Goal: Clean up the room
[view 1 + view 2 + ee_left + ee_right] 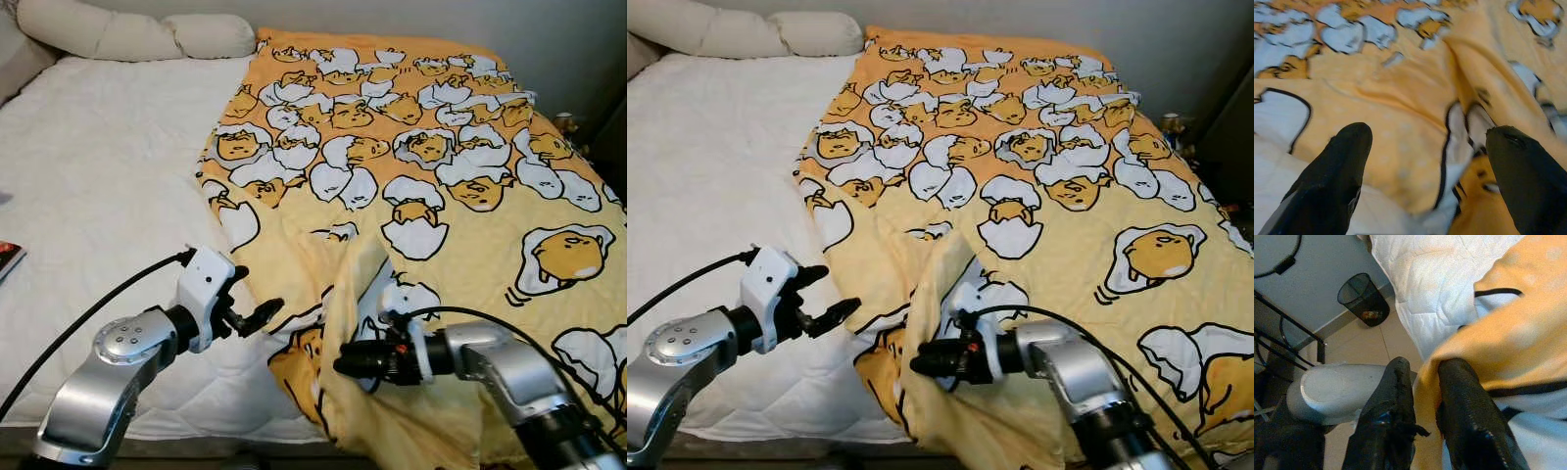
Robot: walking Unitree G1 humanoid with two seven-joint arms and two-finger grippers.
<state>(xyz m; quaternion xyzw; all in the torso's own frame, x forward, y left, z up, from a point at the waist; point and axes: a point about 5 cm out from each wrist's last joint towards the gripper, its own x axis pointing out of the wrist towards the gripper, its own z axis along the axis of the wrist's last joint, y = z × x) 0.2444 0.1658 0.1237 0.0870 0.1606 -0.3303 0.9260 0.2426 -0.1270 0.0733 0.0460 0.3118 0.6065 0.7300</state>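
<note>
At the bed's (98, 186) near edge, your right gripper (351, 364) pinches the blanket (431, 186).
Its fingers (1464, 406) are clamped on a raised fold of the yellow egg-print blanket, which covers the bed's right half up to the far edge. Your left gripper (257, 315) hovers just beside the blanket's left edge over the white mattress, fingers (1337, 171) apart and holding nothing. Pillows (137, 34) lie at the far left corner; a bin (1364, 298) stands on the floor.

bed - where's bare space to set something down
The white mattress is free from the pillows down to the left gripper, bordered by the yellow blanket. The blanket covers the right half, bunched where the right gripper pinches its edge.
</note>
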